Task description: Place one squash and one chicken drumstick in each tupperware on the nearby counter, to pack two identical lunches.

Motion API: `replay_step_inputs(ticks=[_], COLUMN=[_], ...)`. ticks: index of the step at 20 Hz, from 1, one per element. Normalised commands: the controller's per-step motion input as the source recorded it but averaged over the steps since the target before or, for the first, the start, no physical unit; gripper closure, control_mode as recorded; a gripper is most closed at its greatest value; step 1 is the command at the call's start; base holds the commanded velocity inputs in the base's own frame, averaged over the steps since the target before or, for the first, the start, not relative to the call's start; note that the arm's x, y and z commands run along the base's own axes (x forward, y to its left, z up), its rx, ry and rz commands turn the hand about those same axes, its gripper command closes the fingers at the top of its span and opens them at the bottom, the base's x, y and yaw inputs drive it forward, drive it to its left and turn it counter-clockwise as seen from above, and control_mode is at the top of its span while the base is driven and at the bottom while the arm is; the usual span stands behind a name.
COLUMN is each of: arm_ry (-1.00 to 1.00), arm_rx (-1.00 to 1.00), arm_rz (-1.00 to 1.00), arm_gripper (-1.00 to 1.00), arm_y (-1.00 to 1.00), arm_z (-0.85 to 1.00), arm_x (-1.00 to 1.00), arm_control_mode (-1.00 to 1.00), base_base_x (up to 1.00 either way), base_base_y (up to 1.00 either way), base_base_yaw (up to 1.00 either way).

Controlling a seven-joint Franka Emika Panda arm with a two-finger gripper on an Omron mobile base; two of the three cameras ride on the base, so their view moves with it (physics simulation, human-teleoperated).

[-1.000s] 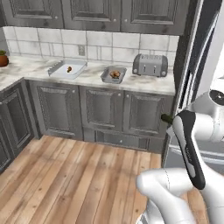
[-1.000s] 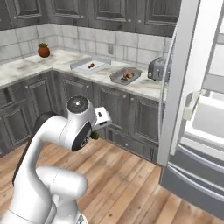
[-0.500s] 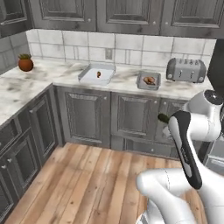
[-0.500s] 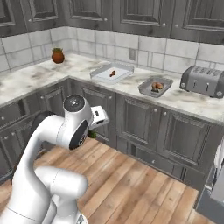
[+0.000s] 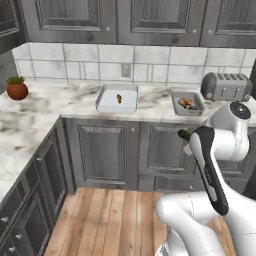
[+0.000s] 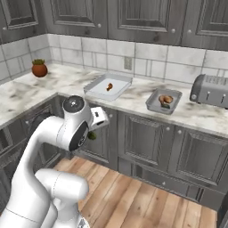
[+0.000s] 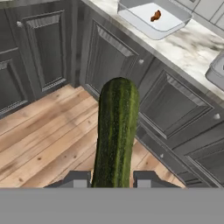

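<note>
Scanning the left base view from left to right: a potted plant [image 5: 17, 88] sat at the far left of the counter [image 5: 75, 102]. Next, near centre frame, the larger pale tupperware [image 5: 117, 98] held one small orange-brown chicken drumstick [image 5: 119, 98], lying roughly mid-tray. To its right, apart from it, the smaller grey tupperware [image 5: 187, 103] held the plumper golden-brown drumstick [image 5: 186, 102]; what else lay in that tray could not be made out. The toaster [image 5: 226, 86] stood at the right end of the countertop, just beside the grey tray.

Below the counter edge, at centre right, the dark green tip of the slim squash [image 5: 184, 134] projected from behind the arm, in front of the cabinet doors [image 5: 105, 150].

In the hand view the gripper [image 7: 113, 178] was closed narrowly on the elongated squash [image 7: 115, 131], one finger [image 7: 77, 178] on each flank of it at bottom centre, the vegetable extending upward through mid-frame. The pale tray with its drumstick [image 7: 155, 16] appeared at upper centre, the grey tray's corner [image 7: 216, 72] at the right edge.

In the right base view the squash [image 6: 91, 135] showed as a dark patch under the hand at left centre, held off the counter, outside both trays.
</note>
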Motion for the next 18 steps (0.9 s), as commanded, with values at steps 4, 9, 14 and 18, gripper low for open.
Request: replay_step_inputs(ticks=[4, 9, 14, 18], arm_ry=[0.0, 0.0, 0.0, 0.0], arm_rx=[0.0, 0.0, 0.0, 0.0], arm_rz=[0.0, 0.0, 0.0, 0.0], arm_gripper=[1.0, 1.0, 1.0, 1.0], arm_y=[0.0, 0.0, 0.0, 0.0], arm_z=[0.0, 0.0, 0.0, 0.0], arm_x=[0.0, 0.0, 0.0, 0.0], arm_control_mode=[1.0, 1.0, 1.0, 1.0], base_base_x=[0.64, 0.35, 0.49, 0.95], base_base_y=[0.71, 0.68, 0.93, 0.92], base_base_yaw=[-0.45, -0.5, -0.47, -0.07])
